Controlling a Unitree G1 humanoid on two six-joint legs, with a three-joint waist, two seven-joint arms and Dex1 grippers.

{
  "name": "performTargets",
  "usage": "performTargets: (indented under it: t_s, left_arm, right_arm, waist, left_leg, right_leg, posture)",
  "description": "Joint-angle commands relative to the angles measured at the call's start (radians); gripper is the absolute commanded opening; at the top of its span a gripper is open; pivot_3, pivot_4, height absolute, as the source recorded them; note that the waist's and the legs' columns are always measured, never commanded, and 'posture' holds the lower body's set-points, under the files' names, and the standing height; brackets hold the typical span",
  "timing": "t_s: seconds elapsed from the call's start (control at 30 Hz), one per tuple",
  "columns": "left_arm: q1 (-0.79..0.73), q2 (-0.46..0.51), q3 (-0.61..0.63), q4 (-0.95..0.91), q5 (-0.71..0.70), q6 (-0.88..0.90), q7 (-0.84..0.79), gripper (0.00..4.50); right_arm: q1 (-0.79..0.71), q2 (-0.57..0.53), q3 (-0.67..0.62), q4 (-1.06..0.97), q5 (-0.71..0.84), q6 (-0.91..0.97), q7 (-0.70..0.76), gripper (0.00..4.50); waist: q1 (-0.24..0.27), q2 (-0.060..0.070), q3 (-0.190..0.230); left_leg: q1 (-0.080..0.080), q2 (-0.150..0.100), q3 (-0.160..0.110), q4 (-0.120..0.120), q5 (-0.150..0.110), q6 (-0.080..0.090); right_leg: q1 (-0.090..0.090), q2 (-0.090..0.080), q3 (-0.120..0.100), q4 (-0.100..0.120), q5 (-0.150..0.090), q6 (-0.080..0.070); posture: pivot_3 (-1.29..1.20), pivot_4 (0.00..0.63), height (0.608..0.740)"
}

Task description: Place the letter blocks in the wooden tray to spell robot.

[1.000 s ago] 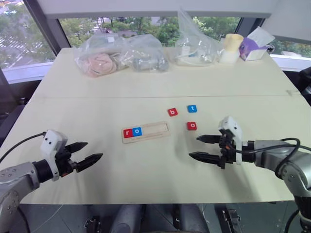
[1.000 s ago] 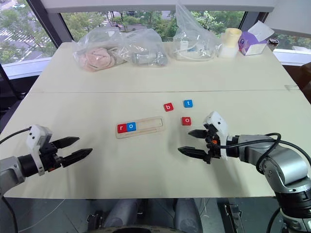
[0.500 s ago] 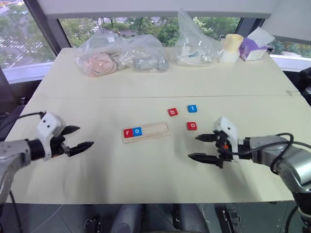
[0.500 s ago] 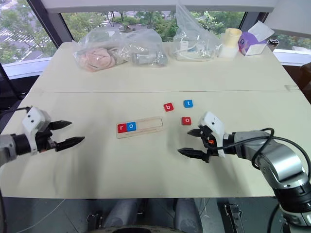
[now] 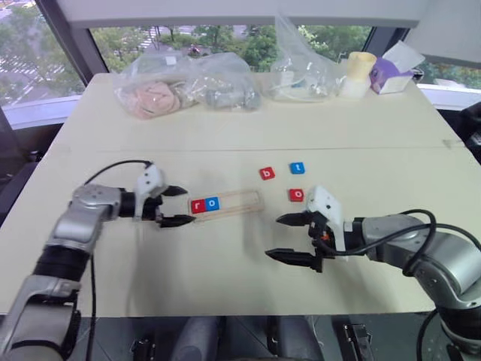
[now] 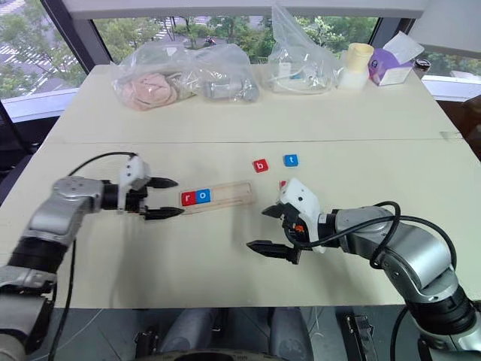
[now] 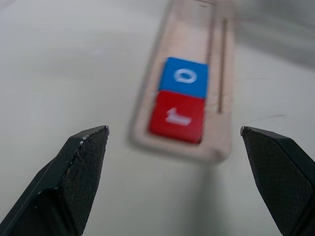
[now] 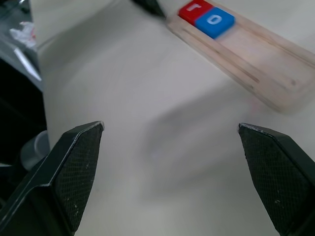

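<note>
wooden tray [image 5: 225, 202]: red r, blue o seated; b [image 5: 267, 174], t, o loose beside | left gripper [image 5: 174, 205], right gripper [image 5: 287, 237] both spread, empty | we'd brace tray end, fetch b.

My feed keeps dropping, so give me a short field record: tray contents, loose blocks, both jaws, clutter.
tray: wooden tray flat on the table
in tray: red r block, then blue o block, side by side at the tray's left end; rest of recess bare
loose blocks: red b block, blue t block, red o block, right of the tray
left gripper: jaws open, at the tray's left end, holding nothing
right gripper: jaws open, holding nothing
clutter: plastic bags at the far edge
</note>
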Motion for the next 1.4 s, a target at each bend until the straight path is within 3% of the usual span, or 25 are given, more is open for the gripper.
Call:
performTargets:
  t_s: [0.03,0.3,0.4,0.43,0.87,1.07,1.4]
  left_arm:
    - [-0.046,-0.028,-0.017,0.059,0.044,-0.071,-0.008,4.50]
    - [-0.050,-0.058,-0.061,0.153,0.131,-0.173,-0.022,4.50]
    - [-0.030,-0.052,-0.067,0.148,0.143,-0.180,-0.033,3.24]
    - [-0.029,-0.052,-0.065,0.148,0.143,-0.180,-0.032,3.15]
    - [-0.078,-0.055,-0.082,0.114,0.122,-0.200,-0.149,3.15]
    - [-0.156,-0.075,-0.114,0.184,0.145,-0.280,-0.240,3.15]
    - [-0.216,-0.123,-0.136,0.341,0.203,-0.373,-0.241,3.15]
  right_arm:
    - [0.026,-0.005,-0.036,-0.026,-0.002,-0.026,-0.015,4.48]
    - [0.059,-0.006,-0.049,-0.027,-0.007,-0.043,-0.038,4.48]
    - [0.067,-0.009,-0.056,-0.027,-0.009,-0.043,-0.048,4.50]
    - [0.065,-0.009,-0.057,-0.026,-0.007,-0.042,-0.050,4.50]
    - [0.029,-0.047,-0.092,0.017,0.004,-0.028,-0.036,4.50]
    - [0.045,-0.071,-0.113,0.032,-0.015,-0.034,-0.041,4.50]
    - [0.104,-0.046,-0.128,-0.005,-0.010,-0.031,-0.085,4.50]
  waist:
    - [0.000,0.000,0.000]
    - [0.000,0.000,0.000]
    - [0.000,0.000,-0.001]
    - [0.000,0.000,-0.001]
    - [0.001,0.000,-0.001]
    - [0.002,0.000,-0.001]
    - [0.002,0.000,-0.001]
  left_leg:
    - [0.000,0.000,0.000,0.000,0.000,0.000]
    - [0.001,0.000,0.000,0.004,0.000,0.000]
    - [0.001,0.000,0.000,0.006,0.000,0.000]
    - [0.001,0.000,0.000,0.006,0.000,0.000]
    - [0.001,0.000,-0.001,0.006,0.000,0.000]
    - [0.001,0.000,-0.001,0.007,0.000,0.000]
    - [0.001,0.000,-0.002,0.011,0.000,0.001]
  right_leg:
    - [0.000,0.000,0.000,0.000,0.000,0.000]
    - [0.003,0.001,0.000,0.001,0.001,0.002]
    - [0.004,0.000,0.000,0.000,0.002,0.002]
    - [0.005,0.000,0.000,0.000,0.002,0.002]
    - [0.005,0.000,0.000,0.000,0.002,0.002]
    - [0.005,0.000,-0.001,0.000,0.002,0.002]
    - [0.008,0.001,-0.002,0.000,0.002,0.003]
  posture:
    - [0.00,0.150,0.740]
    - [0.00,0.150,0.740]
    - [0.00,0.150,0.740]
    - [0.00,0.150,0.740]
    - [0.00,0.150,0.740]
    - [0.00,0.150,0.740]
    - [0.00,0.150,0.740]
